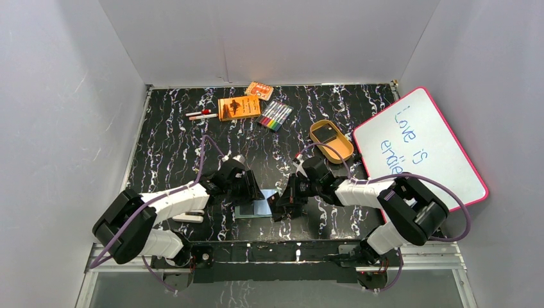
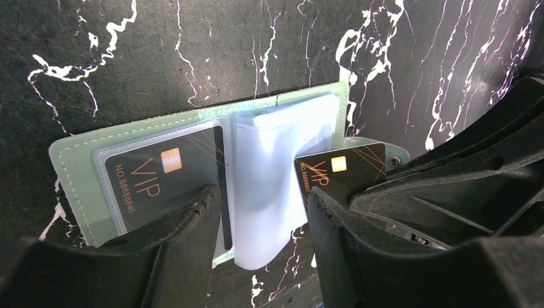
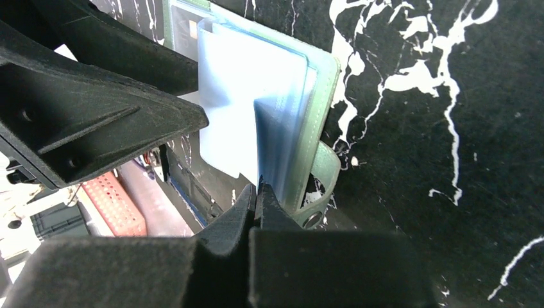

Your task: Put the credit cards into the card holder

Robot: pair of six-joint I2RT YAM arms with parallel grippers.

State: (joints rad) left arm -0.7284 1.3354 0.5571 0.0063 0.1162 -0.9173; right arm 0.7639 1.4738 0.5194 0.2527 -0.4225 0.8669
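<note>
At the front edge of the bench [image 1: 160,160], your left jaws, half parted, straddle the card holder [image 2: 74,160]. Your right jaws sit clenched at its sleeves [image 3: 244,83].

Seen from above, the card holder [image 1: 255,208] is mostly covered by the left gripper [image 1: 255,195] and the right gripper [image 1: 278,206], which stand apart over it. In the left wrist view, the sleeved credit card [image 2: 160,179] on its left page loses its lower edge behind a finger [image 2: 186,237]. The second credit card [image 2: 340,170] at its right edge is cut short by the right gripper's body, so any grip on it stays hidden. Far to the right of the card holder, the right arm blocks part of the whiteboard [image 1: 420,144]'s near edge. The two thin sticks [image 1: 201,115] (pens or markers) are too small to tell.
</note>
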